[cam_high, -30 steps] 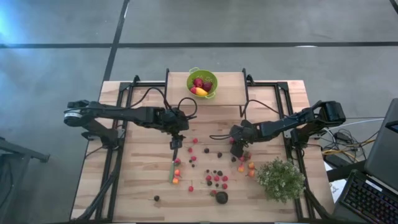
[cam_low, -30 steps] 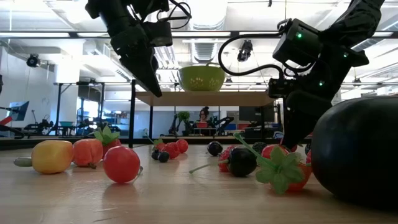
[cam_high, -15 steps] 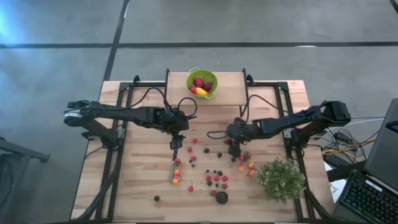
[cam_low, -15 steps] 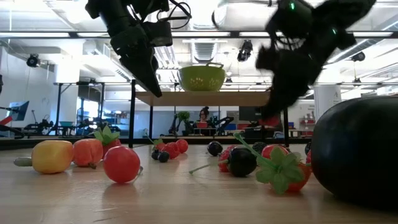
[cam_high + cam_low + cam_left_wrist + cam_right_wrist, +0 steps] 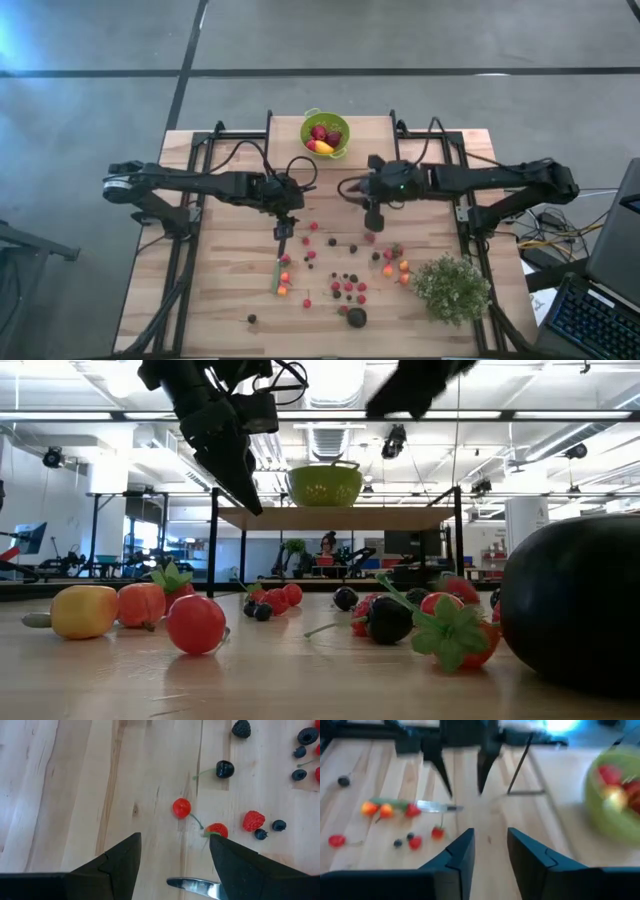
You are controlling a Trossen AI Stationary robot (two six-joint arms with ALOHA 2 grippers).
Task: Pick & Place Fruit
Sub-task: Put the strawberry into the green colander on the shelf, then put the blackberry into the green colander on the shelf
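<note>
red, black, orange fruit [image 5: 347,287] on pale wood table [image 5: 220,290]; green bowl [image 5: 325,133]; knife [image 5: 277,272] handle probably green.

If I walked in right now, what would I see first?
Probably the scatter of little red and dark fruit strewn over the wooden table, with a bushy pale-green plant at its front right corner. Then the green bowl on the raised shelf at the back, already holding red and yellow pieces. Two dark arms reach in over the table: the left gripper hangs open above a green-handled knife, the right gripper raised nearer the bowl.
</note>
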